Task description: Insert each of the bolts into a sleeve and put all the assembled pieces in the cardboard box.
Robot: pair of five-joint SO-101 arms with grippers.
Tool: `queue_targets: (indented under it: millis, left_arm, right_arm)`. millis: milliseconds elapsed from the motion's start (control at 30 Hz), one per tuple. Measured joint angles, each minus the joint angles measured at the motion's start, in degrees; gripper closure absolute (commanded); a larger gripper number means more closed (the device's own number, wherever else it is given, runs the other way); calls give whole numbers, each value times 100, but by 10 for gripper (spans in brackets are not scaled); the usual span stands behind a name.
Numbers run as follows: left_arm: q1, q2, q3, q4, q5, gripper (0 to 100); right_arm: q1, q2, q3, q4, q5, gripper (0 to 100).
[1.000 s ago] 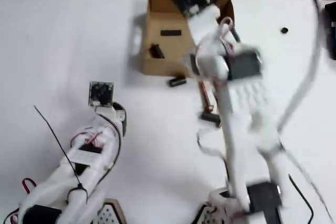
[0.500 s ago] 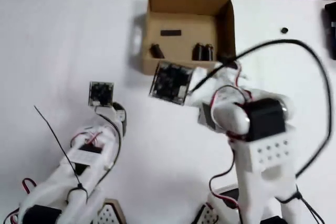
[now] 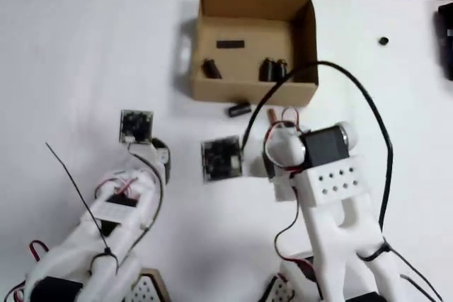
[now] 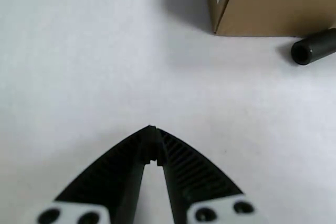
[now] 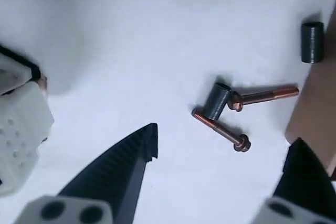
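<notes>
Now, table [image 3: 71,47]: white, under the box.
Cardboard box [image 3: 248,92]: open on top, three dark pieces [image 3: 273,70] inside.
Right gripper [image 5: 226,139]: in front of the box, fingers wide apart, holding nothing.
Left gripper [image 4: 152,148]: farther out from the box, fingers pressed together, empty.
Bolts [image 5: 262,96]: two copper ones, near the box front.
Sleeves [image 5: 216,101]: one against the bolts, one just beside the box.
</notes>
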Motion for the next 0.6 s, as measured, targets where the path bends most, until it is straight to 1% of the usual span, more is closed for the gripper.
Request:
queue_targets:
  millis: [100,233,433,600]
  left_arm:
    - [0,0,0,0,0,977]
    - [0,0,0,0,0,977]
    - [0,0,0,0,0,977]
    - [-343,0,0,0,0,977]
  right_arm:
    - [308,35,273,-255,554,633]
    - [703,475,554,-888,818,633]
    - [747,1486,571,-1240,923,633]
    - [747,2136,571,-1310,923,633]
